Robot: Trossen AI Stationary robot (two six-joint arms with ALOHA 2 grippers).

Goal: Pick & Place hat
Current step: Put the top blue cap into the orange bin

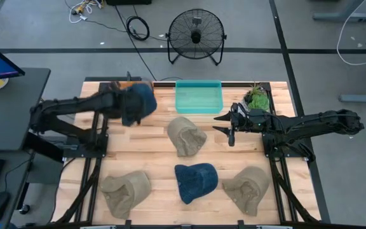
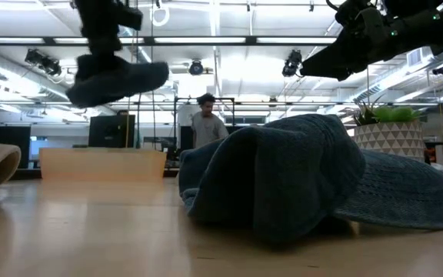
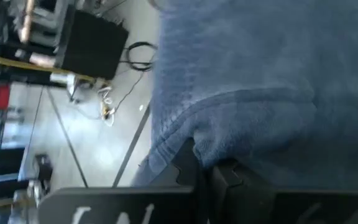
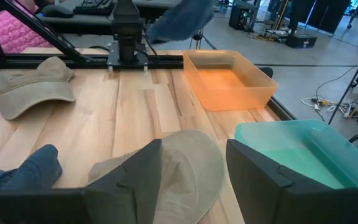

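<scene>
A dark blue hat (image 1: pixel 138 104) hangs in the air over the table's far left, shut in my left gripper (image 1: pixel 124 102); the low view shows it aloft (image 2: pixel 118 77). Beneath it sits an orange bin (image 4: pixel 229 78), with a teal bin (image 1: pixel 199 97) beside it. My right gripper (image 1: pixel 226 126) hovers open above a tan hat (image 1: pixel 186 135) resting on the table; in the right wrist view its fingers stand apart over that hat (image 4: pixel 179 162), touching nothing. A second blue hat (image 1: pixel 196 181) lies near the front. My left gripper is shut on the blue hat, pinching a thin layer of its fabric (image 3: pixel 213 149) between the two fingers (image 3: pixel 185 171). The hat is lifted clear of the table and sags below the fingers, as the low view shows (image 2: pixel 118 77).
Two more tan hats lie near the front, one left (image 1: pixel 126 191) and one right (image 1: pixel 246 187). A potted plant (image 1: pixel 257 98) stands at the far right. A fan (image 1: pixel 196 35) is on the floor beyond the table. A person (image 2: pixel 206 123) stands in the room behind.
</scene>
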